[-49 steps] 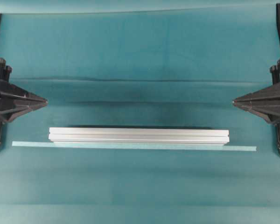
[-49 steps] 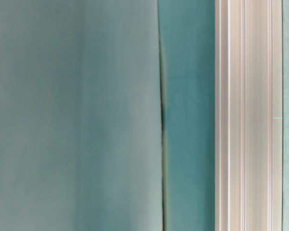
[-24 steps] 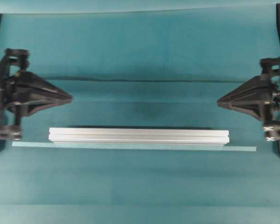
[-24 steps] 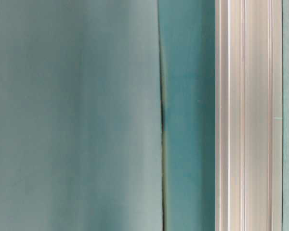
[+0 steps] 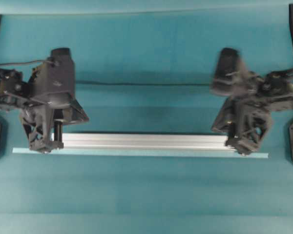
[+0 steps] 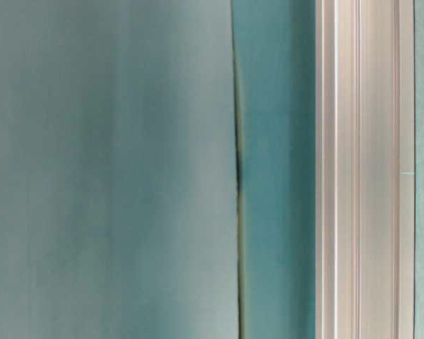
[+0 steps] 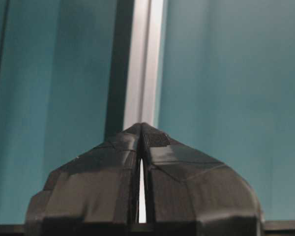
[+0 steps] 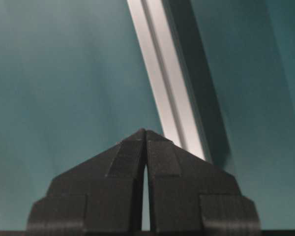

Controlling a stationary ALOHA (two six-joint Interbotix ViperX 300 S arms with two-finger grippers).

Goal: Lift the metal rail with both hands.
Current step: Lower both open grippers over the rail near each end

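the metal rail lies flat on the teal counter, running from 9 to 3 o'clock across your overhead view, with a pale tape strip touching its 6 o'clock edge. your left gripper sits over the rail's 9 o'clock end, fingertips pressed together. your right gripper is over the 3 o'clock end, fingertips also together. you can't tell whether either touches the rail; both wrist views show it past the closed tips.
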